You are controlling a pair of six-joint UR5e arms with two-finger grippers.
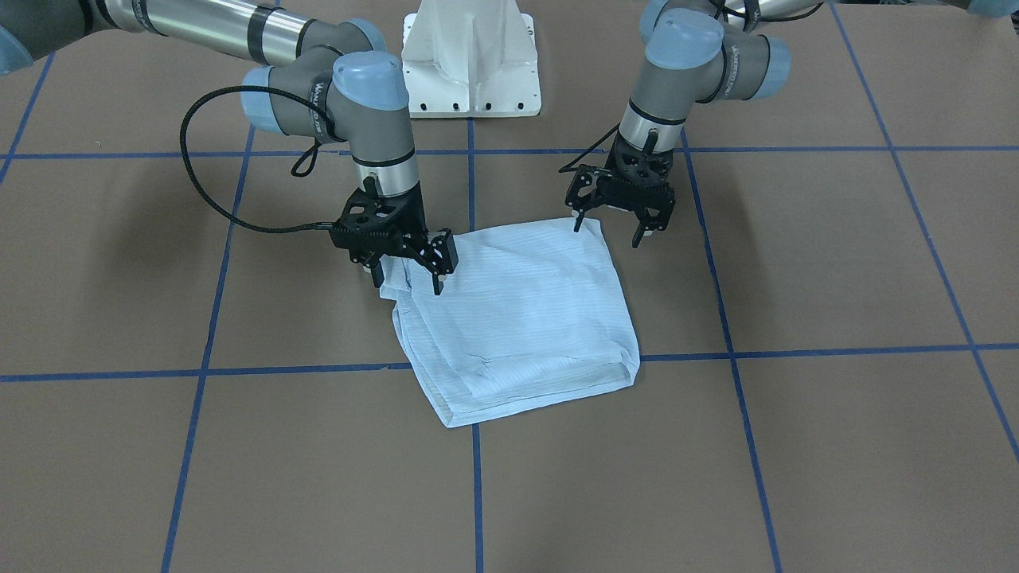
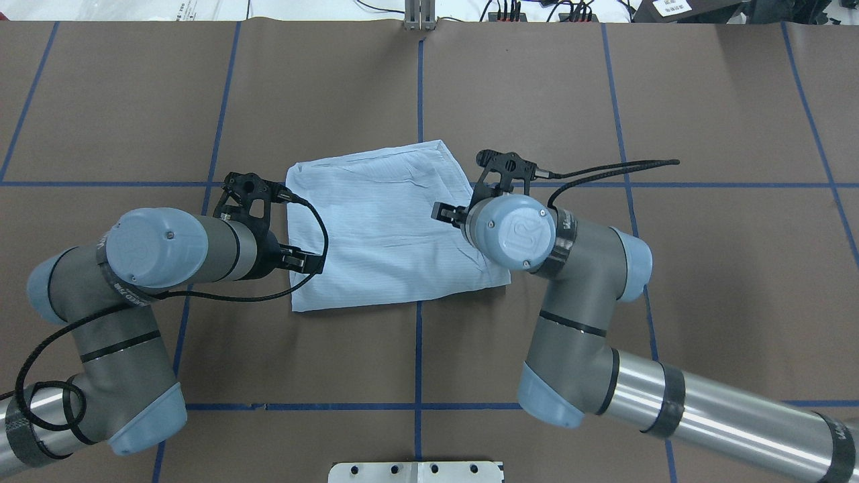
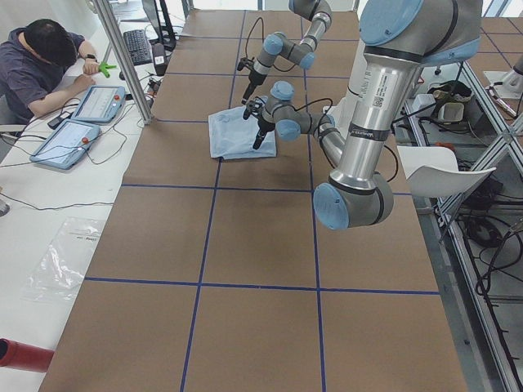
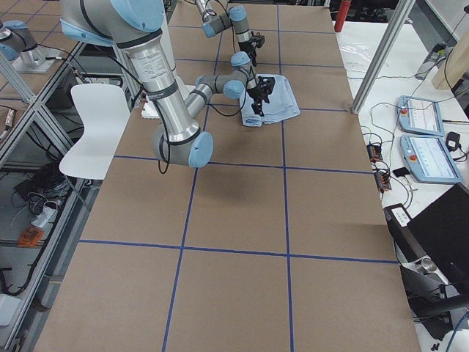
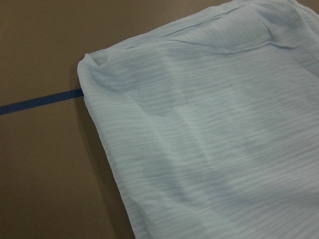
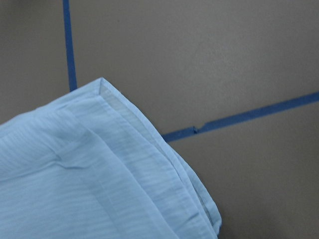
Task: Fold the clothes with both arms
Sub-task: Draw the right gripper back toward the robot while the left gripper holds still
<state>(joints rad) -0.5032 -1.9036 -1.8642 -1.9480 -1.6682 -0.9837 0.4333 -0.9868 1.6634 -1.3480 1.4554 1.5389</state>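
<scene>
Light blue shirt [image 1: 517,318], folded to a rough square, lies flat mid-bench [image 1: 796,446] across the tape lines. Front view: left gripper [image 1: 607,232] hovers at one robot-side corner, fingers spread wide and empty. The right gripper [image 1: 406,280] straddles the other corner, fingers equally spread, nothing clamped. Overhead: grippers at opposite side edges. Wrist views: limp cloth, stacked hems at the corners. Judgement: light, soft, plies slide; pinch all layers at a corner.

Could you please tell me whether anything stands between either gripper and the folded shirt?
Nothing visible does. The left gripper and the right gripper hang open right at the shirt, one at each of its robot-side corners.
</scene>
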